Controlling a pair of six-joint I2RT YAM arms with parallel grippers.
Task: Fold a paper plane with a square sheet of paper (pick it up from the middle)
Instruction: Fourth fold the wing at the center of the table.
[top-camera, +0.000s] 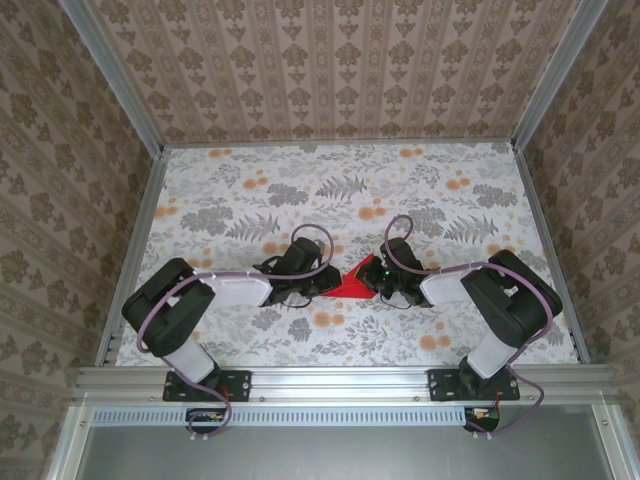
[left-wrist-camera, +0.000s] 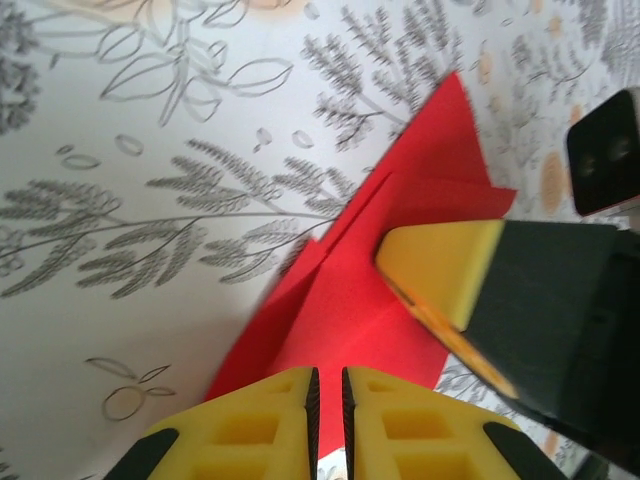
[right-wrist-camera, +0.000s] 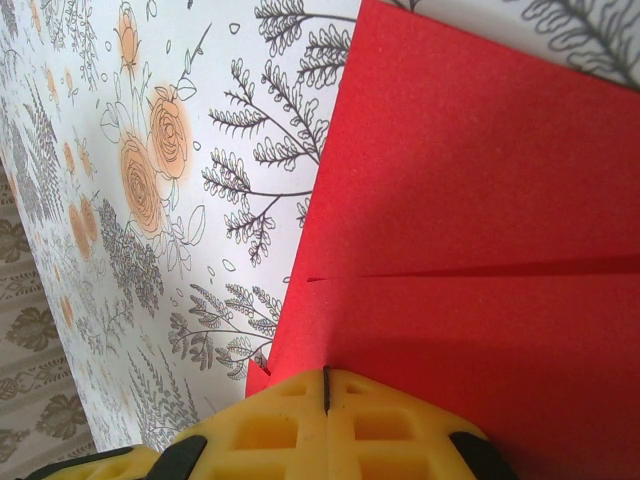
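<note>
Right tool pressed together on red paper; left tool near-closed, grip unclear

Red paper, white table w/ grey+orange floral print.

We find the top view evenly and softly lit, the table bright, with only faint shadows hugging the arms. In the left wrist view the red paper smears with blur along its lower left edge, and the right gripper looms soft and close. The right wrist view is crisp on the paper's grain, the red dimming into shadow toward the right gripper.
</note>
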